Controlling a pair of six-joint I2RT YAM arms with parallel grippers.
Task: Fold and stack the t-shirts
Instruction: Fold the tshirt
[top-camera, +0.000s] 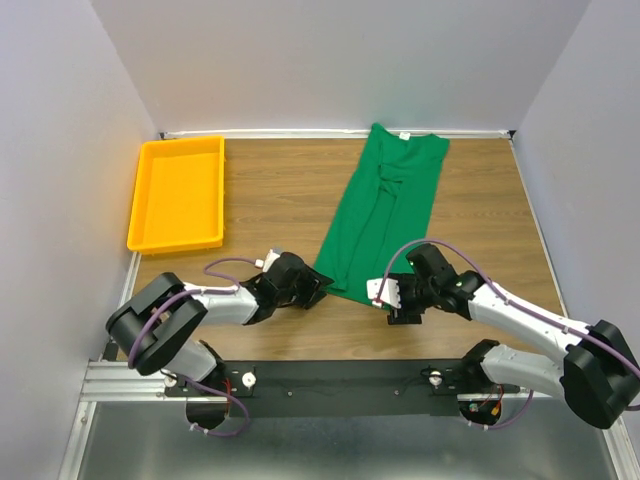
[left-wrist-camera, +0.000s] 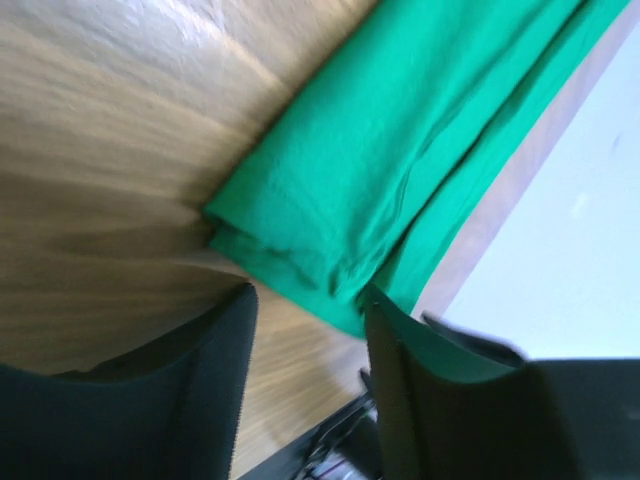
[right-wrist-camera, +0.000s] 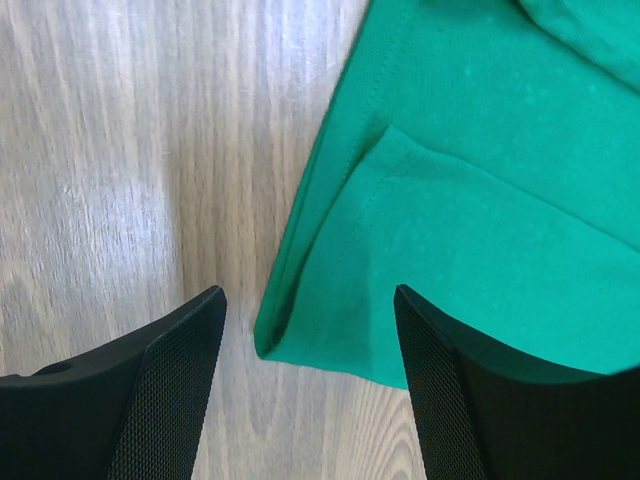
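The green t-shirt (top-camera: 385, 200) lies on the wooden table, folded lengthwise into a long strip that runs from the back wall toward the arms. Its small white neck tag (top-camera: 405, 135) is at the far end. My left gripper (top-camera: 318, 290) sits at the strip's near left corner. In the blurred left wrist view the left gripper (left-wrist-camera: 305, 300) is open, with the shirt (left-wrist-camera: 400, 140) corner just ahead of the tips. My right gripper (top-camera: 385, 295) is at the near right corner. In its wrist view the right gripper (right-wrist-camera: 310, 300) stands open, and the shirt (right-wrist-camera: 480, 200) hem reaches between its fingers.
A yellow plastic tray (top-camera: 178, 195) stands at the back left of the table (top-camera: 270, 190). White walls close in the back and both sides. The arms' mounting rail runs along the near edge.
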